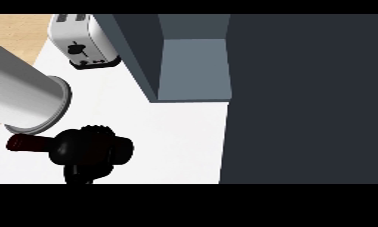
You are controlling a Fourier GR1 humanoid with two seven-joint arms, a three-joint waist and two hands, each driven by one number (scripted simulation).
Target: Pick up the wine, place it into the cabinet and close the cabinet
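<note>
Near the left edge of the counter point(177, 131), the left hand point(88, 150) seems clamped round the wine point(26, 143) — its fingers hide most of it. The neck sticks out sideways, so it may strike the wall of the open cabinet point(193, 66) on entry.

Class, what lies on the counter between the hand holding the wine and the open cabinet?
Nothing: in the head view, only bare white counter separates the left hand, curled round the wine, from the cabinet.
</note>
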